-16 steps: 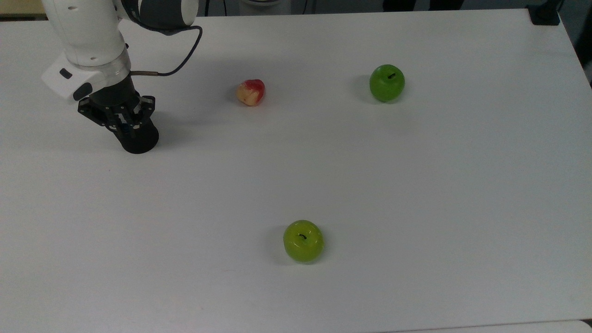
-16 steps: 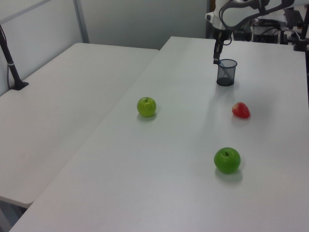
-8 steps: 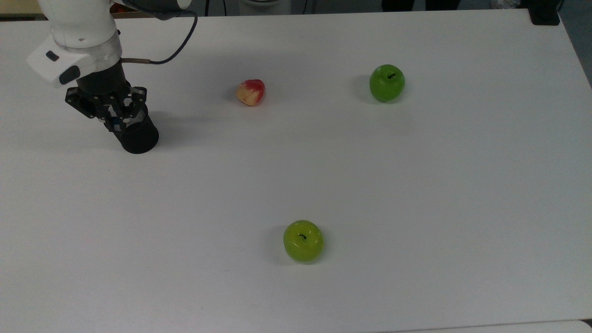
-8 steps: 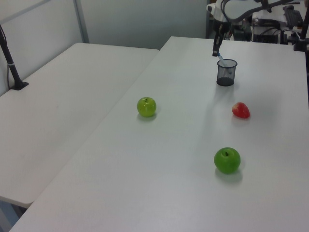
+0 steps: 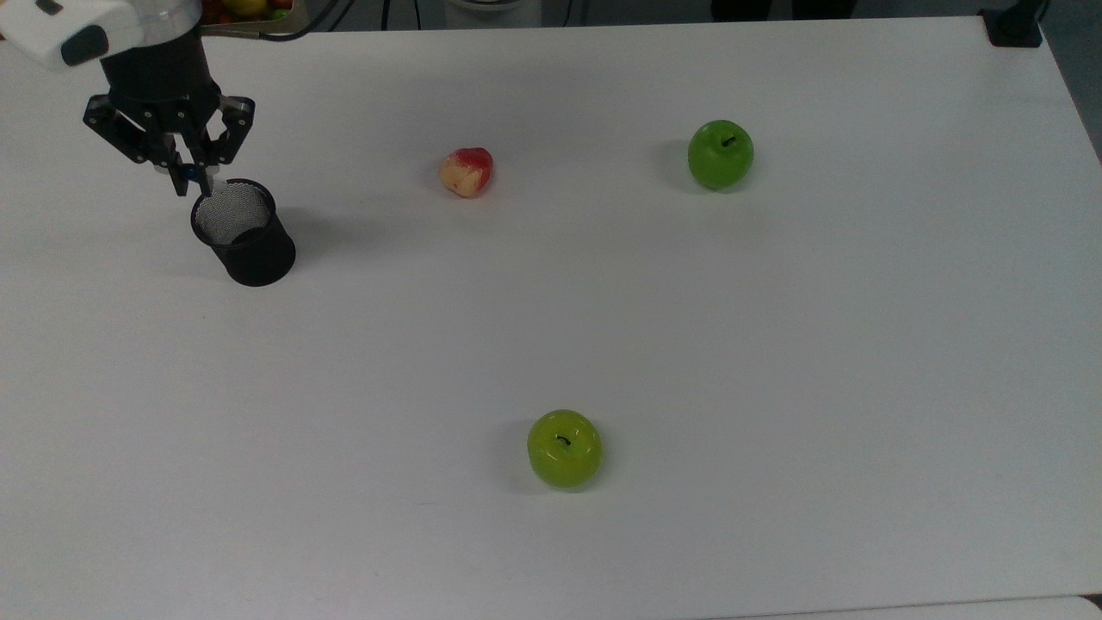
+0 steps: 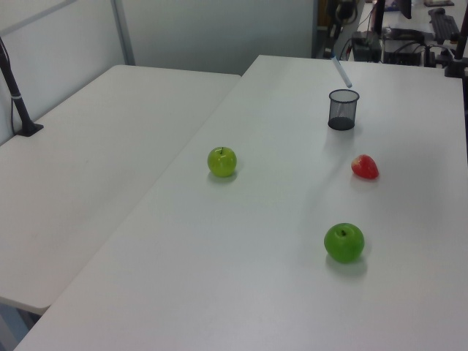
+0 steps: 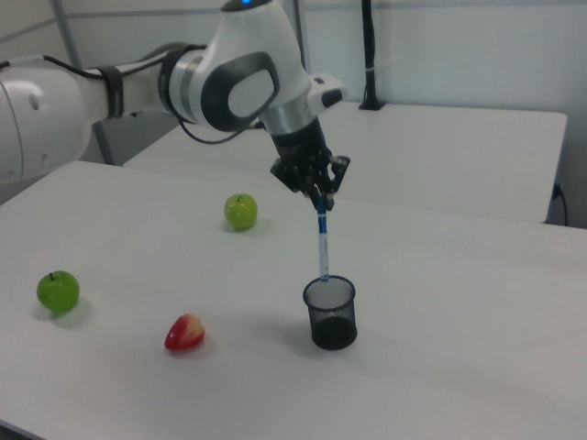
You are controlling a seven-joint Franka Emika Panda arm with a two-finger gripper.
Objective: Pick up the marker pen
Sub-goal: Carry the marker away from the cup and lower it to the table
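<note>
we see the gripper (image 7: 318, 196) up above a black mesh cup (image 7: 330, 313) in the right view. its fingers are pinched on the top end of the pen (image 7: 322, 240). the pen is white with a blue band near the top. it hangs almost straight down, a bit tilted, and its low end is just at the mouth of the cup, right by the rim. we cannot tell if the tip is a little inside the cup or just over it

in the top view the gripper (image 5: 191, 176) is at the top view's left, close to the far edge of the table (image 5: 775, 362). the cup (image 5: 244, 232) stands just under it, and a small bit of the pen (image 5: 212, 183) shows between the fingers and the cup's rim

in the left view the pen (image 6: 341, 73) is a thin pale stick that leans over the cup (image 6: 343, 109)

three fruits lie on the white table, well apart from each other. a red fruit (image 5: 467, 171) is near the cup, to the top view's right of it. a dark green apple (image 5: 721, 154) sits further to the top view's right. a light green apple (image 5: 565, 449) sits near the front edge. none of them touch the cup or the pen

a second white table (image 6: 95, 168) stands beside ours in the left view
</note>
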